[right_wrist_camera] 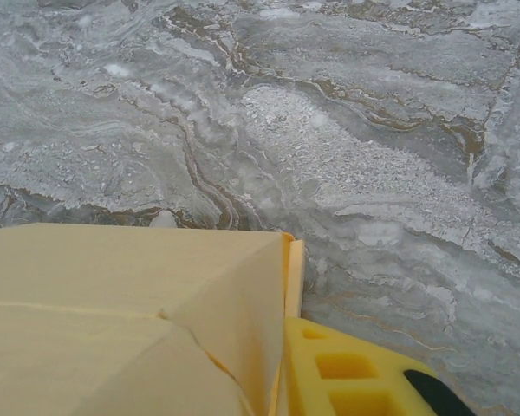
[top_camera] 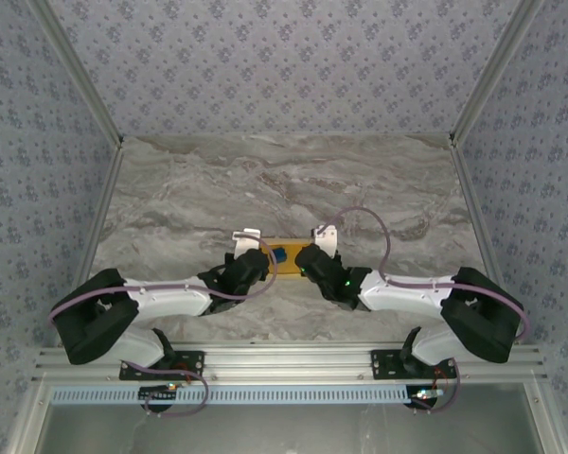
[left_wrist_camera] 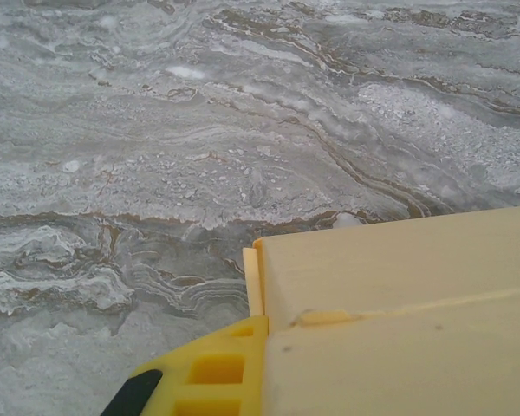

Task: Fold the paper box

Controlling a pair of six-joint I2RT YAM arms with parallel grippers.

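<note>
Judging by the formed shape, end closing is taken as the step in hand. The paper box (top_camera: 289, 248) is flanked mid-worktop (top_camera: 284, 180). The left pincer (top_camera: 261, 255) is shut at its end; the right pincer (top_camera: 308, 257) gap cannot be told. Next: flaps to be tucked squarely, lightly.

A: Paper box, count?
B: One paper box (top_camera: 290, 244), yellow card.
A: Cubes?
B: One blue cube (top_camera: 278, 253).
A: Arms?
B: Two: left arm (top_camera: 161, 301), right arm (top_camera: 407, 291).
A: Cables?
B: Two purple: left cable (top_camera: 170, 286), right cable (top_camera: 360, 210).
A: Counter?
B: One counter (top_camera: 284, 180), marble-patterned.
</note>
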